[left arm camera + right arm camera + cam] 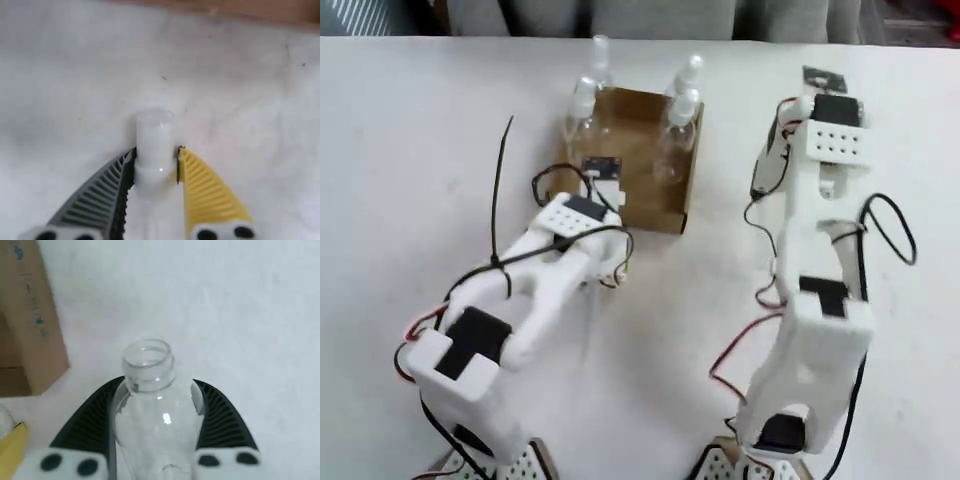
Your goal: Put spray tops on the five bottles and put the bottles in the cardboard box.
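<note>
My left gripper (155, 156) is shut on a white spray top (155, 132), which stands upright between the grey finger and the yellow finger (210, 195) just over the white table. My right gripper (159, 385) is shut on a clear bottle (155, 415) with an open, capless neck (148, 356), its black fingers on both sides of the shoulder. The cardboard box (665, 205) sits at the back middle of the table with several clear bottles (678, 125) with spray tops standing in it. The left arm (555, 250) ends just in front of the box. The right arm (825, 150) stretches along the box's right side.
A corner of the box (35, 325) stands close beside the held bottle. The box's edge (225, 10) lies just past the spray top. A black cable tie (498, 190) sticks up from the left arm. Open white table (410, 150) lies to the left.
</note>
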Motion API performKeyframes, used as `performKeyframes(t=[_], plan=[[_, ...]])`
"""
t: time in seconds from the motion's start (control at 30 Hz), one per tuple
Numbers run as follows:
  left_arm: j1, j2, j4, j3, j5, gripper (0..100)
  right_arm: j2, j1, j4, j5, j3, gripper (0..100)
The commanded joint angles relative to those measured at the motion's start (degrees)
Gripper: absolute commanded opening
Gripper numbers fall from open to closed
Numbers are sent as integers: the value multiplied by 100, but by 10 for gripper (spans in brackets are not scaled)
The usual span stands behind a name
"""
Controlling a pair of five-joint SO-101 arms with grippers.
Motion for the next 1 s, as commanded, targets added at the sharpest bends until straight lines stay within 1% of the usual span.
performKeyframes(t=[0.0, 0.13, 0.27, 0.5, 0.77, 0.87, 0.97], plan=[[-119, -92, -114, -149, -88, 20, -1235, 22, 127, -18, 413, 16], [-119, -92, -114, -149, -88, 20, -2035, 4, -92, -18, 1196, 16], [-119, -92, -114, -141, -88, 20, -2870, -4, -646, -18, 2251, 16], [-119, -92, -114, -141, -88, 20, -4268, 4, -2413, -9, 4185, 16], [-127, -92, -114, -141, -88, 20, -5103, -13, -4725, -9, 5108, 21], [-127, -92, -114, -141, -88, 20, -5270, -13, -5156, -9, 5415, 21], [-127, -92, -114, -141, -88, 20, -5543, -31, -5244, -9, 5802, 19]])
